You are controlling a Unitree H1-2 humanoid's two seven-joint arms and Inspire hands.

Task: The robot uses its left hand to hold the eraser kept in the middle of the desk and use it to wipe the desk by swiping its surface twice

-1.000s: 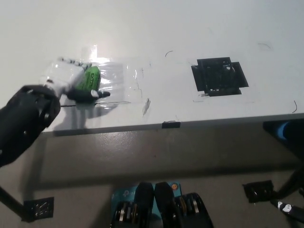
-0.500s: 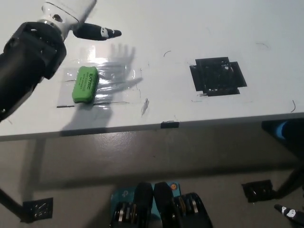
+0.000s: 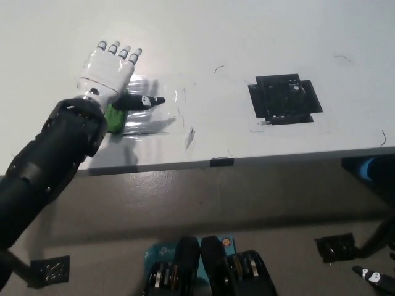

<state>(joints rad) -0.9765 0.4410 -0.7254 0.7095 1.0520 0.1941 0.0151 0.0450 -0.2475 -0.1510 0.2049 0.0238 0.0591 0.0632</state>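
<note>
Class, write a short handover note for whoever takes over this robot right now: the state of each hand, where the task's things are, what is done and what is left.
Left hand: open, fingers spread flat over the desk, holding nothing.
Right hand: partly in view at the lower right edge, open and still.
Green eraser: lying on the clear taped patch near the desk's front edge, mostly hidden under the left wrist.
Black tape square: further right, untouched.
Done: the hand is positioned above the eraser.
Left: close on the eraser; whether any swipe is done cannot be judged from this picture, so assume both swipes remain.
</note>
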